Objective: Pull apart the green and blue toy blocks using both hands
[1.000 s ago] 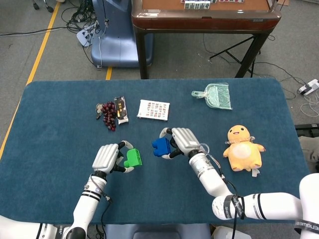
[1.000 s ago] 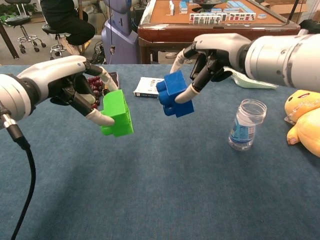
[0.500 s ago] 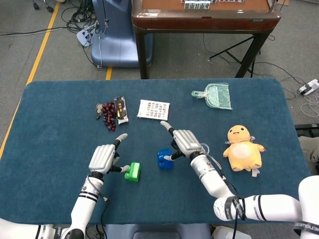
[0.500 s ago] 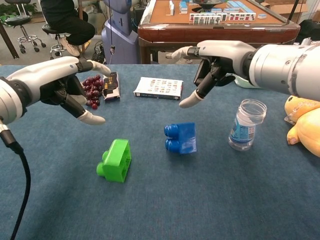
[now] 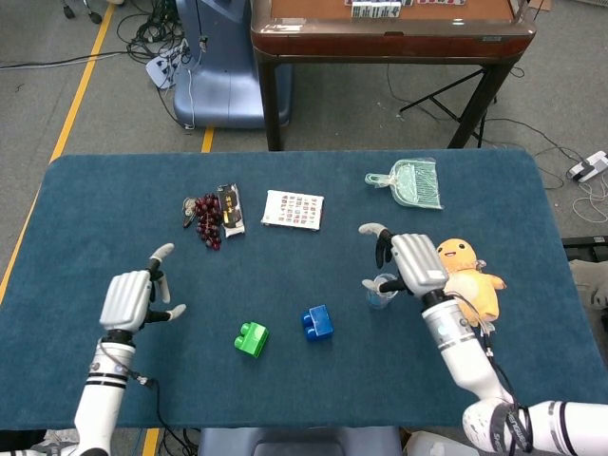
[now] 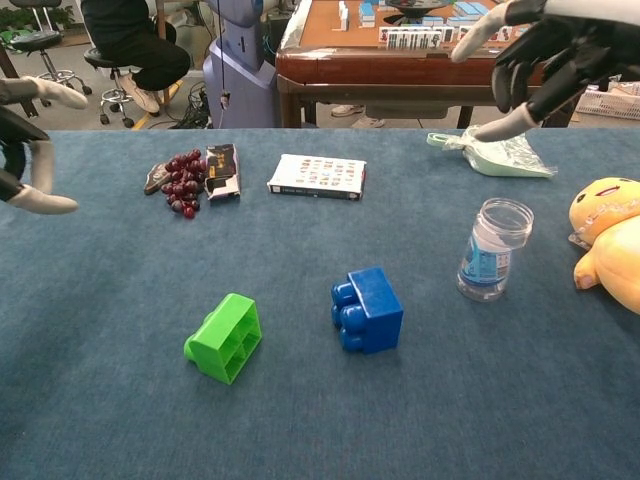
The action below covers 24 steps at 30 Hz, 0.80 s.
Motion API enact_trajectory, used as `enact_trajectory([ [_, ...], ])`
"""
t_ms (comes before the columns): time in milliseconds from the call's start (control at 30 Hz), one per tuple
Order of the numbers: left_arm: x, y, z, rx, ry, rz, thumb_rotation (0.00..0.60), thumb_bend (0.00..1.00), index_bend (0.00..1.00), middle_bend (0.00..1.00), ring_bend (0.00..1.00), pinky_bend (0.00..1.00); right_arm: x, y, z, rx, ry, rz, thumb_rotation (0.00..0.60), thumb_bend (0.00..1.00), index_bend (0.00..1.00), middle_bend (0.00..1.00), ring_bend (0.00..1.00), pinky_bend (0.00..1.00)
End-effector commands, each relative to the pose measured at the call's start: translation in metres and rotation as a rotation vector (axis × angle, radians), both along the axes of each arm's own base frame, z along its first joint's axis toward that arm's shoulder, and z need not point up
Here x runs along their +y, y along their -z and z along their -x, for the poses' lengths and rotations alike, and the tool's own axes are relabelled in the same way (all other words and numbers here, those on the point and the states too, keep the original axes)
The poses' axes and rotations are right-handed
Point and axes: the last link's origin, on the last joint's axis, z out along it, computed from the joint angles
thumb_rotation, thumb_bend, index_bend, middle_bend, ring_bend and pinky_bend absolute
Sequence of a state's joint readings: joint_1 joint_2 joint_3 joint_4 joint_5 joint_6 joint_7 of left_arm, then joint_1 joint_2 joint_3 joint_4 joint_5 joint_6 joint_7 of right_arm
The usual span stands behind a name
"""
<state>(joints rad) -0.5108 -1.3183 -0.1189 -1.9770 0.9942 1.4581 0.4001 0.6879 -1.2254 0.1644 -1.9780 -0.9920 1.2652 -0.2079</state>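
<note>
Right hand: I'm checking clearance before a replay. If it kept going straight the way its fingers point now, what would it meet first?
The right hand points toward the table's far edge; the green dustpan lies roughly in that line. Depth is unclear; it may pass above.

Blue table (image 5: 85,237) — green block (image 5: 252,338), blue block (image 5: 317,323) (apart), grapes (image 5: 207,218).

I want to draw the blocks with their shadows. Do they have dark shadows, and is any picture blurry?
Chest view: sharp; the green block and blue block cast only soft, faint shadows on the cloth, and the clear jar shows small glints. Head view: also sharp and evenly lit; each robot hand, left and right, looks crisp, not smeared.
</note>
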Motion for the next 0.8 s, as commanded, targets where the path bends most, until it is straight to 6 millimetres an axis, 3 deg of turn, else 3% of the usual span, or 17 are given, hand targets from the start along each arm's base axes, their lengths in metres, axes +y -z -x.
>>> enact_trajectory([
  [33,-0.007,-0.023,0.026,0.060,-0.001,-0.060,0.600,0.01,0.14,0.41,0.38,0.68,0.016,-0.026,0.033,0.016,0.017,0.059,0.600,0.00,0.15,0.40,0.34,0.53],
  [133,-0.014,-0.043,0.050,0.123,0.010,-0.093,0.600,0.03,0.14,0.30,0.26,0.54,0.029,-0.044,0.058,0.046,0.017,0.103,0.600,0.00,0.12,0.31,0.26,0.41],
  [267,-0.027,-0.065,0.077,0.135,-0.017,-0.071,0.600,0.03,0.14,0.22,0.19,0.44,0.048,-0.063,0.085,0.056,0.016,0.109,0.600,0.00,0.13,0.28,0.22,0.33],
  [467,-0.049,-0.096,0.109,0.120,-0.076,-0.084,0.600,0.03,0.15,0.20,0.16,0.41,0.080,-0.090,0.125,0.071,0.037,0.095,0.600,0.00,0.15,0.28,0.21,0.30],
  [800,-0.086,-0.105,0.136,0.128,-0.114,-0.056,0.600,0.03,0.16,0.17,0.13,0.35,0.128,-0.112,0.185,0.043,0.135,0.131,0.600,0.00,0.22,0.28,0.21,0.30],
])
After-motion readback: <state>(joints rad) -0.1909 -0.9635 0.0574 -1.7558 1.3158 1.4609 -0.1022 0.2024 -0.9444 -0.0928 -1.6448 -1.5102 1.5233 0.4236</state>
